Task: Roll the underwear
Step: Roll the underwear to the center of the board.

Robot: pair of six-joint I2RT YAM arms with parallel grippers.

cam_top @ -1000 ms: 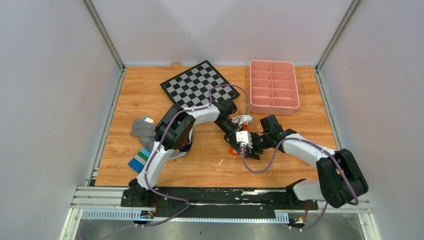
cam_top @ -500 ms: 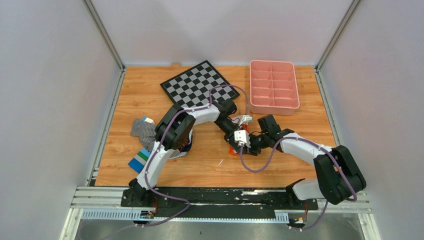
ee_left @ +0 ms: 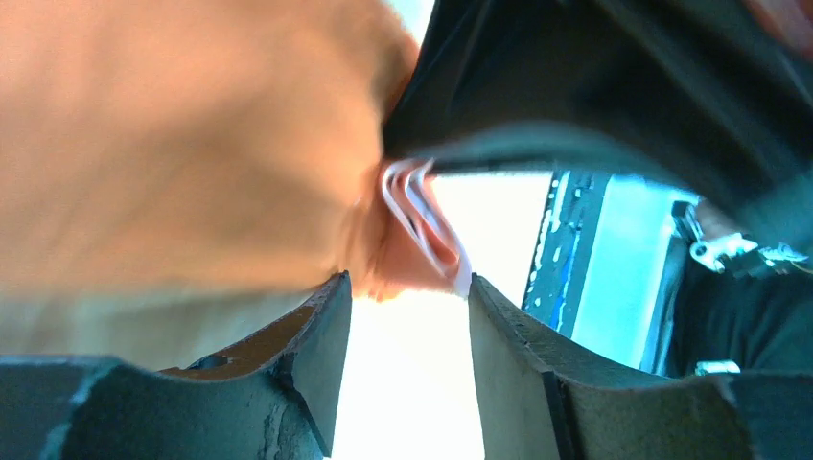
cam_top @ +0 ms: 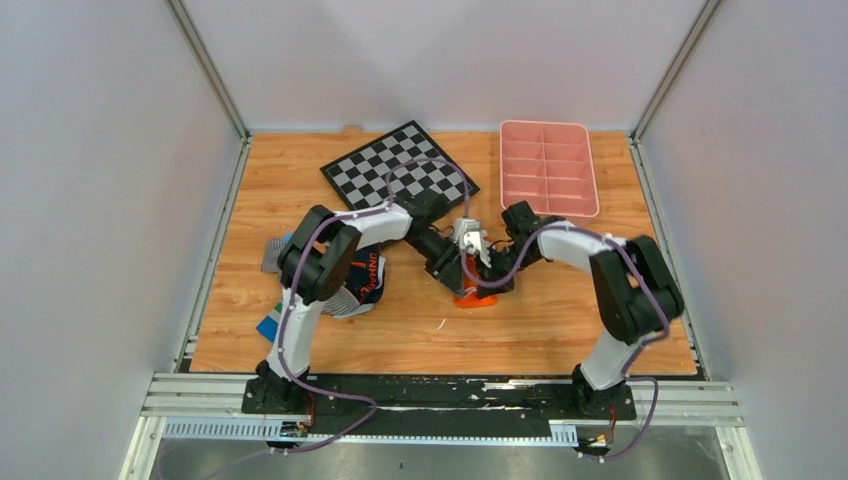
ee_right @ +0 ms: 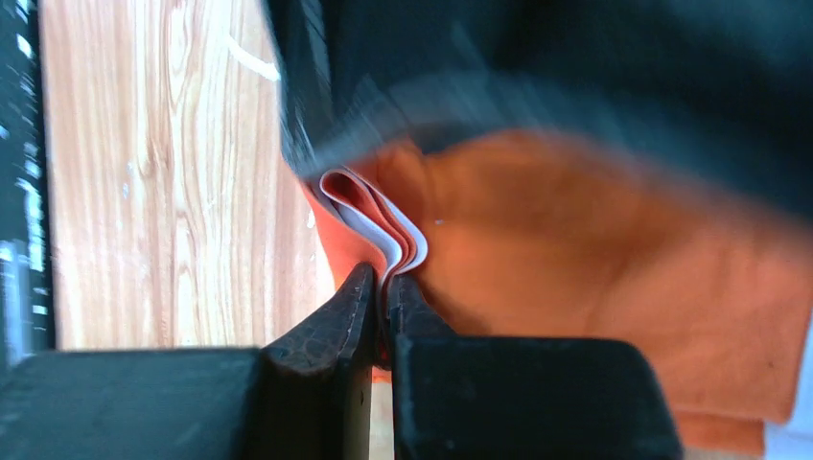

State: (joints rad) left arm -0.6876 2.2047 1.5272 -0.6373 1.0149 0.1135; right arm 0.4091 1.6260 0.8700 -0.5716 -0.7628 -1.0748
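From above, both arms reach to the middle of the wooden counter (cam_top: pixel 560 310). The orange underwear (cam_top: pixel 476 298) lies there as a small bundle, directly under the two wrists. In this view I cannot tell how the jaws stand. A checkered board (cam_top: pixel 398 168) and a pink tray (cam_top: pixel 548 125) are at the far side, and a navy garment (cam_top: pixel 368 278) lies beside the left arm.

In the left wrist view, the left jaws stand apart with a bright gap between them. The folded edge of the underwear (ee_left: pixel 173 144), with its white trim, is just above this gap and is not pinched.

In the right wrist view, the right jaws are pressed together on the folded, white-trimmed edge of the underwear (ee_right: pixel 594 259).
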